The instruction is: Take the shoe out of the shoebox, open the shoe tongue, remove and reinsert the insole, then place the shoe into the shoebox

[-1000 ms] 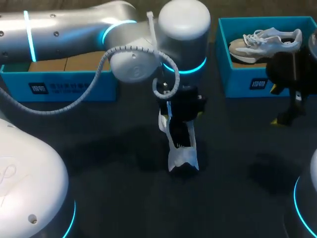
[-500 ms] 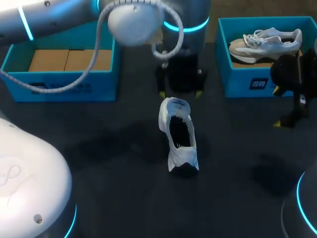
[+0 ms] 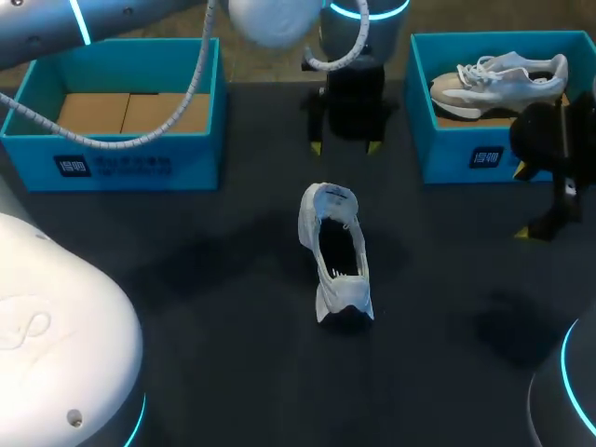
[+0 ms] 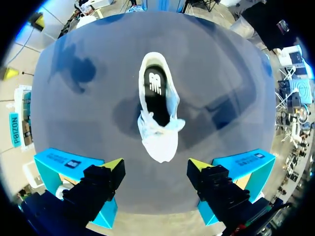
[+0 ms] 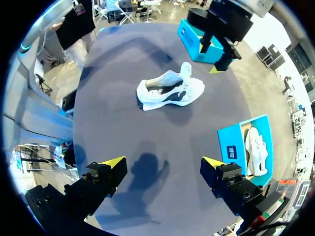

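A white shoe (image 3: 335, 251) stands on its sole in the middle of a dark table (image 3: 186, 279), outside both boxes, with its opening facing up. In the left wrist view a black insole (image 4: 156, 93) lies inside it. From the head view the inside is only a dark hollow, and it is hard to tell which end is the toe.

The left gripper (image 3: 345, 147) hangs above the far part of the table, beyond the shoe and apart from it. Its fingers are spread and hold nothing. The left arm (image 3: 56, 33) and its grey cable (image 3: 186, 102) are cut off at the head view's upper edge.

The right gripper (image 5: 162, 163) is also spread wide with nothing between its fingers, above bare table. In the head view it is dark and partly cut off at the right edge, near the front wall of the right shoebox (image 3: 475, 158).

That blue box holds a second shoe (image 3: 503, 79), partly hidden by the box wall. The left shoebox (image 3: 112, 166), also blue, shows only brown card inside. Both boxes sit along the table's far edge, well apart from the shoe. Bare table surrounds the shoe on every side. A white robot base (image 3: 56, 345) hides the table's near left corner.
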`<state>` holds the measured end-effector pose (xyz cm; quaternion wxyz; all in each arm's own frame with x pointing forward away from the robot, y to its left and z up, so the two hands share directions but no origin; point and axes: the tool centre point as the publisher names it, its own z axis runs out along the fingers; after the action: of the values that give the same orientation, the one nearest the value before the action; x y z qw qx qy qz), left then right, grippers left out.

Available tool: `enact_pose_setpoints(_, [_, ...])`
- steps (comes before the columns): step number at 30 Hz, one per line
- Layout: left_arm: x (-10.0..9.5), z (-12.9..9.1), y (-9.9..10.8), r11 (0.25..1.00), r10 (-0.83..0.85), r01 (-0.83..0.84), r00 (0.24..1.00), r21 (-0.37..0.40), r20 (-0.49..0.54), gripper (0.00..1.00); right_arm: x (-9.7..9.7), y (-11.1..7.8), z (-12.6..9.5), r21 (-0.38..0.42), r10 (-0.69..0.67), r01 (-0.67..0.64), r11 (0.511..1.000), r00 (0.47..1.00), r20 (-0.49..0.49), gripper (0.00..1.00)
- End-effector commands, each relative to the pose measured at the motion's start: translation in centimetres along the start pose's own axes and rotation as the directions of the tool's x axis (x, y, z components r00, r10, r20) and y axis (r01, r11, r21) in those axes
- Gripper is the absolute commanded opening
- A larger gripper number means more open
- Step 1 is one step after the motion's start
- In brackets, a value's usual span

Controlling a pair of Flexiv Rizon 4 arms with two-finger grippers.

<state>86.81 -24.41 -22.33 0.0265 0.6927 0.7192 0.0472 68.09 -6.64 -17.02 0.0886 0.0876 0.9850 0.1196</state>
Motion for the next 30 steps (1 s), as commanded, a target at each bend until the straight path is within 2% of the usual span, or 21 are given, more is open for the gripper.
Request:
enact_pose_setpoints(1, [0.2, 1.0, 2.0, 1.000, -0.009, 0.009, 1.000, 0.030, 0.004, 0.63, -0.2, 0.2, 0.2, 0.004, 0.001, -0.001, 1.000, 1.000, -0.002, 1.00])
enact_pose_setpoints(4, [0.3, 2.2, 2.8, 0.999, -0.009, 0.009, 1.000, 0.037, -0.004, 0.60, -0.2, 0.2, 0.2, 0.004, 0.001, -0.001, 1.000, 1.000, -0.002, 1.00])
enact_pose_setpoints(6, [0.4, 3.1, 3.2, 0.999, -0.010, 0.010, 1.000, 0.050, -0.012, 0.49, -0.2, 0.2, 0.2, 0.004, 0.001, -0.001, 1.000, 1.000, -0.002, 1.00])
enact_pose_setpoints(7, [0.4, 3.5, 3.3, 0.998, -0.014, 0.015, 1.000, 0.057, -0.016, 0.49, -0.2, 0.2, 0.2, 0.004, 0.001, -0.001, 1.000, 1.000, -0.002, 1.00])
enact_pose_setpoints(9, [0.4, 4.3, 3.4, 0.998, -0.014, 0.015, 1.000, 0.069, -0.019, 0.36, -0.2, 0.2, 0.2, 0.004, 0.001, -0.001, 1.000, 1.000, -0.002, 1.00])
enact_pose_setpoints(10, [0.3, 4.8, 3.4, 0.997, -0.011, 0.013, 1.000, 0.072, -0.022, 0.34, -0.2, 0.2, 0.2, 0.004, 0.001, -0.001, 1.000, 1.000, -0.002, 1.00])
enact_pose_setpoints(22, [-0.3, 8.9, 1.9, 0.991, 0.026, -0.023, 0.999, 0.130, -0.022, 0.35, -0.2, 0.2, 0.2, 0.004, 0.001, -0.001, 1.000, 1.000, -0.002, 1.00])
enact_pose_setpoints(30, [-1.2, 11.1, 0.9, 0.987, 0.031, -0.030, 0.999, 0.156, -0.006, 0.31, -0.2, 0.2, 0.2, 0.004, 0.001, -0.001, 1.000, 1.000, -0.002, 1.00])
